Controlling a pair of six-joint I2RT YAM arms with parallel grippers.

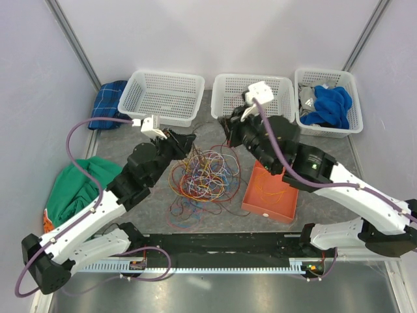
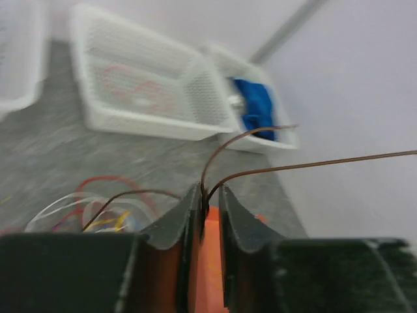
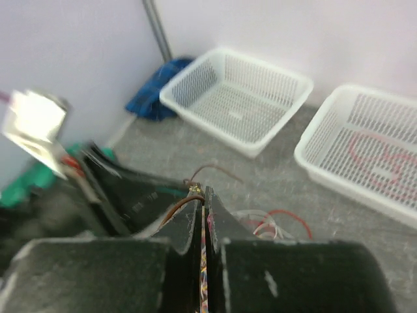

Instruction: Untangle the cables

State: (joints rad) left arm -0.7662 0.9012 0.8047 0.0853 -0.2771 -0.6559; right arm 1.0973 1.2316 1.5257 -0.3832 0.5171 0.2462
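Note:
The cables (image 1: 205, 173) lie as a many-coloured tangle on the grey table between the two arms. My left gripper (image 1: 188, 141) hangs over the tangle's upper left edge. In the left wrist view my left gripper (image 2: 207, 195) has its jaws closed to a thin gap and pinches a dark brown cable (image 2: 326, 163) that arcs away to the right. My right gripper (image 1: 229, 134) is above the tangle's upper right. In the right wrist view my right gripper (image 3: 201, 193) is shut on a dark brown cable (image 3: 182, 203) at its tips. Red and white loops (image 3: 277, 222) lie below.
An orange tray (image 1: 287, 208) with a thin cable in it sits right of the tangle. Three white baskets stand at the back: left (image 1: 163, 98), middle (image 1: 280, 88) holding a red cable, right (image 1: 352, 124) with blue cloth. A green cloth (image 1: 78, 182) lies left.

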